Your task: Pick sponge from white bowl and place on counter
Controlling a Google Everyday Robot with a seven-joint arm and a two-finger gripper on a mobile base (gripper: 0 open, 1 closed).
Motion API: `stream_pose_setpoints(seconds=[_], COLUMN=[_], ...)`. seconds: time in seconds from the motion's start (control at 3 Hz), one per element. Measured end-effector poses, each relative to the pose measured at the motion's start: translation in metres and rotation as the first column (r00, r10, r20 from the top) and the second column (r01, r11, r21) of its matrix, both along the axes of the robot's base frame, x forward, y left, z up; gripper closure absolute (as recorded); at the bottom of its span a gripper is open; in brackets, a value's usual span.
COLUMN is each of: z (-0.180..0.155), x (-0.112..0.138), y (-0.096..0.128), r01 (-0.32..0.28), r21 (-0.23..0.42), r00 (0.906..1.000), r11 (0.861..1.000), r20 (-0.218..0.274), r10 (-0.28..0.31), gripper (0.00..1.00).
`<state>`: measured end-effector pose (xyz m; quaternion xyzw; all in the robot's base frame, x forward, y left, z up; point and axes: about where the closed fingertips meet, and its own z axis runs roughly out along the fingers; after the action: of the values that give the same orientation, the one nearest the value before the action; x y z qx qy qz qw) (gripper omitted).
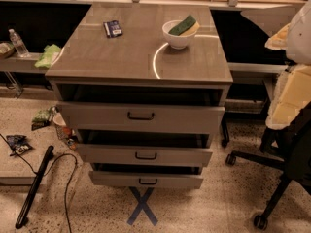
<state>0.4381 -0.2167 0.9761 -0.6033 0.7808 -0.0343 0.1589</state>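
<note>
The sponge (183, 25), yellow with its dark green face up, lies tilted in the white bowl (177, 40) and sticks out over the bowl's far right rim. The bowl stands upright on the counter (126, 55), at the back right of the glossy grey-brown top. My gripper is in view, open. It shows with a white rounded part (300, 33), perhaps of my arm, at the right edge, well apart from the bowl.
A small dark blue packet (112, 28) lies at the counter's back left. All three drawers (141, 116) stand partly pulled out. A light green cloth (48, 56) and a water bottle (18, 42) sit on a shelf at left. An office chair (286, 149) stands at right. A cable and a black bar (34, 188) lie on the floor.
</note>
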Motion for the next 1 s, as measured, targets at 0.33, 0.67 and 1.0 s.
stream_pose_setpoints(seconds=[0.33,0.67,1.0], z=[0.000,0.002,0.006], x=[0.004,0.027,0.082], y=[0.001,0.004,-0.008], r01=[0.005,0.033,0.083], r21=[0.008,0.052,0.221], r00=[0.9999,0.9972,0.9831], r11=[1.000,0.998,0.972], r20=[0.011,0.065,0.142], r10=[-0.005,-0.037,-0.116], gripper=[0.00,0.00,0.00])
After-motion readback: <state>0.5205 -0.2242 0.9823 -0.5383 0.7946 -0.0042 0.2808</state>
